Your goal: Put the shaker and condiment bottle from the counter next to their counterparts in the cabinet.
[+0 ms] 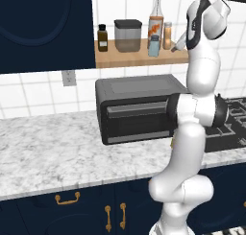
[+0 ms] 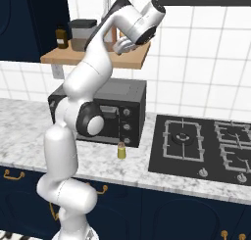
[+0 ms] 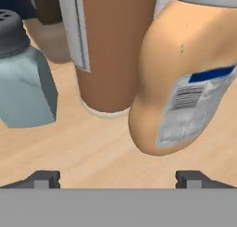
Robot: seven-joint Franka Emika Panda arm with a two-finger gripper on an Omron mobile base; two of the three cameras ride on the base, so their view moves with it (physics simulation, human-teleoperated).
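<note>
The tan shaker (image 1: 167,35) with its grey cap stands on the light-wood cabinet shelf (image 1: 125,59), right of the tall clear orange-labelled bottle (image 1: 155,19) and the pale blue shaker (image 1: 154,45). In the hand view the tan shaker (image 3: 185,78) looms close on the right. The bottle (image 3: 111,50) is in the middle and the blue shaker (image 3: 25,78) on the left. My gripper (image 3: 118,179) is open just in front of the tan shaker, with nothing between its fingertips (image 3: 44,179). It hovers at the shelf's right end (image 1: 177,47). The yellow-green condiment bottle (image 2: 121,151) stands on the counter before the toaster oven.
A dark brown bottle (image 1: 102,37) and a grey lidded container (image 1: 128,36) occupy the shelf's left half. The black toaster oven (image 1: 139,109) sits under the shelf. A black cooktop (image 2: 201,148) lies to the right on the marble counter (image 1: 53,147).
</note>
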